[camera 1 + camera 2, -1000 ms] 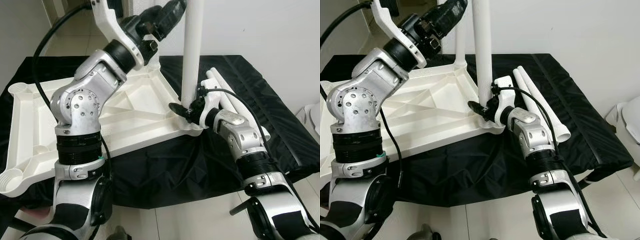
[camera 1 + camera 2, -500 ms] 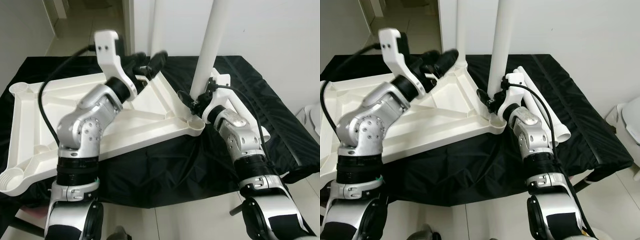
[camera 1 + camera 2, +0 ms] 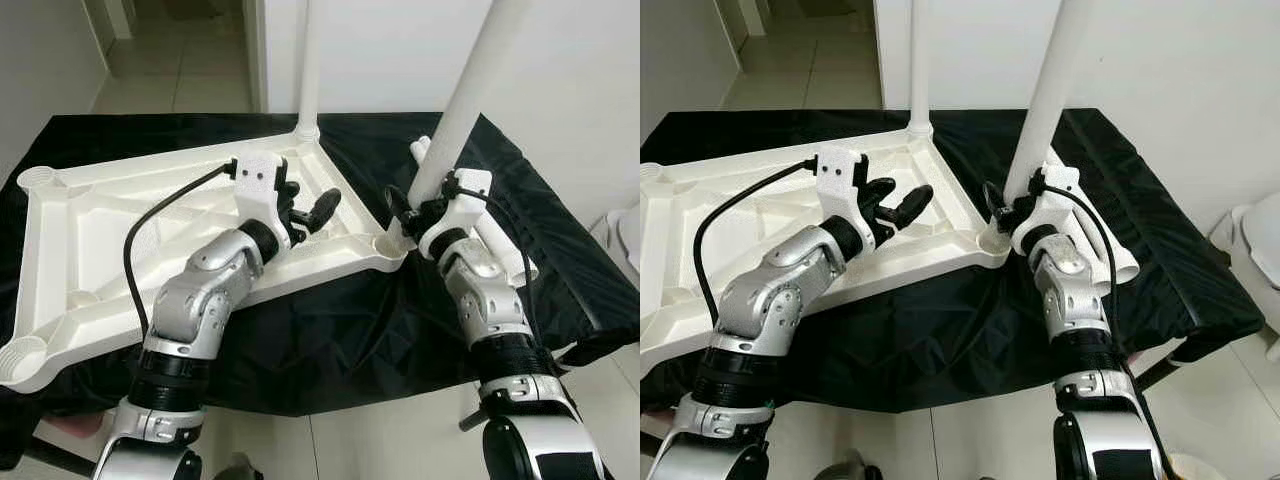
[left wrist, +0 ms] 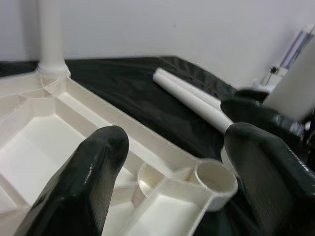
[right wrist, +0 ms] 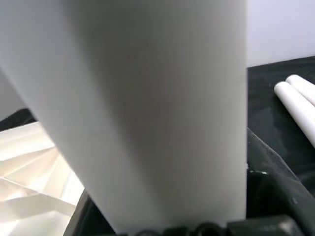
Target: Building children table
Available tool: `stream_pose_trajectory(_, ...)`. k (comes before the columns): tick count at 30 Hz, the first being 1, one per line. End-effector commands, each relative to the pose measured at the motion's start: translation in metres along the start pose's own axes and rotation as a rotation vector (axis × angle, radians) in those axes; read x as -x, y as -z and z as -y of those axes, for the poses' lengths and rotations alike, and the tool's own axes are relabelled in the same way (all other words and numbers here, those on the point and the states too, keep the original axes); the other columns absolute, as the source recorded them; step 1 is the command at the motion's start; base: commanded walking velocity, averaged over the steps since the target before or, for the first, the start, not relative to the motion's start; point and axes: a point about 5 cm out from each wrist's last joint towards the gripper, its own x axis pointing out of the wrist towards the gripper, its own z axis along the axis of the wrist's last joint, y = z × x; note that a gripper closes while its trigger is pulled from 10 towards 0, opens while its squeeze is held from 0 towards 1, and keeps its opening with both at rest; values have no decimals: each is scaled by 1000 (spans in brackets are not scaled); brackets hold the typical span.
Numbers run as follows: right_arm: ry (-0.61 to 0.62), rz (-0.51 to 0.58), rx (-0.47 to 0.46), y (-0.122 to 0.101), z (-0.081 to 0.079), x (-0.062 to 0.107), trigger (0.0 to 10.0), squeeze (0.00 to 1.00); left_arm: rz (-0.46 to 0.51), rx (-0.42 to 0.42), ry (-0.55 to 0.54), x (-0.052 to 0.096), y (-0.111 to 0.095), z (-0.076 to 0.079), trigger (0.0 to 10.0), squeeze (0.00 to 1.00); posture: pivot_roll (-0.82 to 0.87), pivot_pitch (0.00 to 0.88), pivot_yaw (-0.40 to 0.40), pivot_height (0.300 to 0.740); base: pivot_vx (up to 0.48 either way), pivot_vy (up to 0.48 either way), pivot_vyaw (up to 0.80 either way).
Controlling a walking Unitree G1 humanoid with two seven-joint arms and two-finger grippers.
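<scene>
The white tabletop (image 3: 150, 240) lies upside down, 1 leg (image 3: 308, 70) upright, another leg (image 3: 470, 90) tilted.

From my seat the tabletop (image 3: 120, 230) reads as moulded white plastic, smooth with a faint sheen along its ribs; the leg (image 3: 462, 110) I hold in the right gripper (image 3: 408, 205) looks the same plastic, matt and even, almost chalky in the right wrist view; the fitted leg (image 3: 307, 70) at the far corner and the spare legs (image 3: 1102, 240) lying on the cloth match it; the cloth (image 3: 330, 340) is black fabric, thin and slightly shiny, creased where it hangs over the edge; my left gripper (image 3: 310, 212) has fingers (image 4: 93, 172) of glossy black rubbery material; both arms wear brushed silver metal; the floor (image 3: 380, 445) is pale glossy tile.
</scene>
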Motion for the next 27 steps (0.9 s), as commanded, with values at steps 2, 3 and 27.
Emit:
stream_pose_trajectory(2,-12,43,-12,-3,0,1,10000,0,-36,-36,23,0,10,6,10000,0,-33,4,-16,740,0,0,0)
stream_pose_trajectory(3,-12,43,-12,-3,0,1,10000,0,-36,-36,23,0,10,6,10000,0,-33,4,-16,740,0,0,0)
stream_pose_trajectory(27,0,-9,-16,14,-13,-26,10000,0,12,-297,77,13,3,30,10000,0,28,53,-28,740,0,0,0)
